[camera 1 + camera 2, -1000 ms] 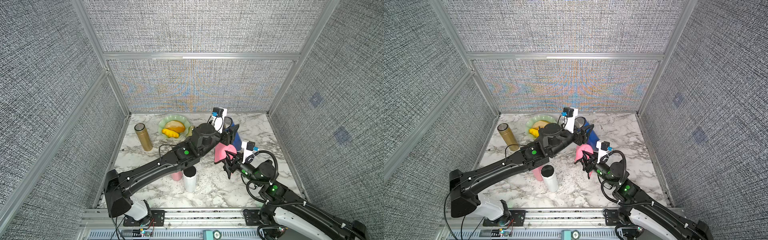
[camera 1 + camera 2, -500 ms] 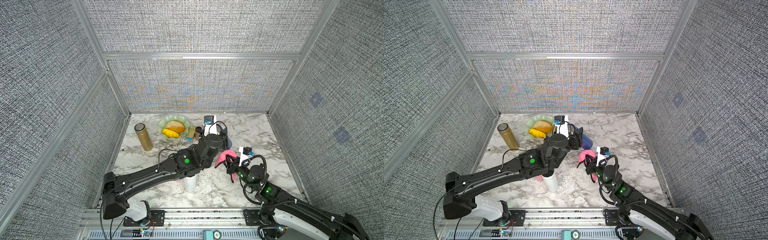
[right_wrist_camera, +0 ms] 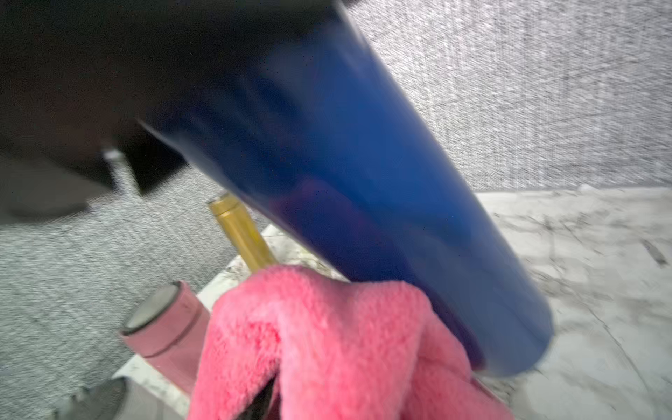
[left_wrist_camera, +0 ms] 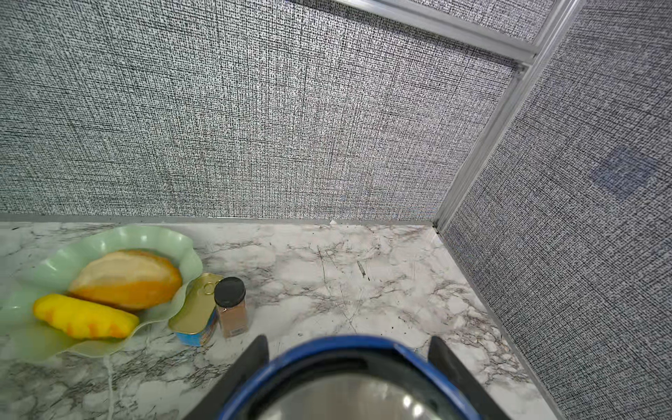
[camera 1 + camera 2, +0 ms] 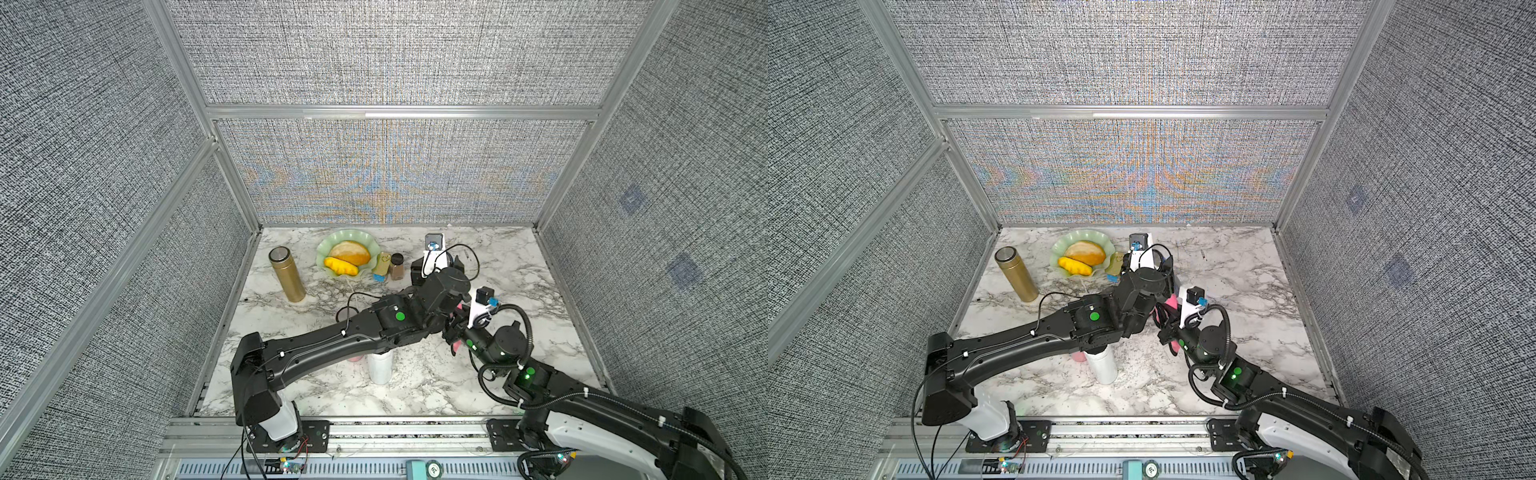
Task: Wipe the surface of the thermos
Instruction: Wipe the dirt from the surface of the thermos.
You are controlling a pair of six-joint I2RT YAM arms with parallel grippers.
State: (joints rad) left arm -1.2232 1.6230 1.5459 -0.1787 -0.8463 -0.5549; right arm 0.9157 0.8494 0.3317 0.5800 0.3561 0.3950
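Observation:
The blue thermos (image 4: 345, 347) is open-topped with a steel inside. My left gripper (image 4: 347, 342) is shut on its rim, one dark finger (image 4: 254, 360) on each side. In both top views the left gripper (image 5: 436, 266) (image 5: 1154, 266) covers most of it. In the right wrist view the blue thermos (image 3: 363, 182) slants across, its base close to the marble. My right gripper (image 3: 309, 382) is shut on a pink cloth (image 3: 327, 345) that presses against the lower side of the thermos. The cloth hides its fingers. In a top view the pink cloth (image 5: 1170, 303) peeks out by the right gripper (image 5: 1165, 324).
At the back left stands a gold thermos (image 5: 286, 274). A green plate (image 5: 328, 249) holds bread and a yellow fruit. Next to it are a tin can (image 5: 381, 268) and a spice jar (image 5: 397, 266). A white bottle (image 5: 380, 368) and a pink bottle (image 3: 163, 327) stand under the left arm.
The left arm has dropped lower, and the blue thermos has gone under its wrist in the top views. The right gripper has stayed about where it was with the cloth.

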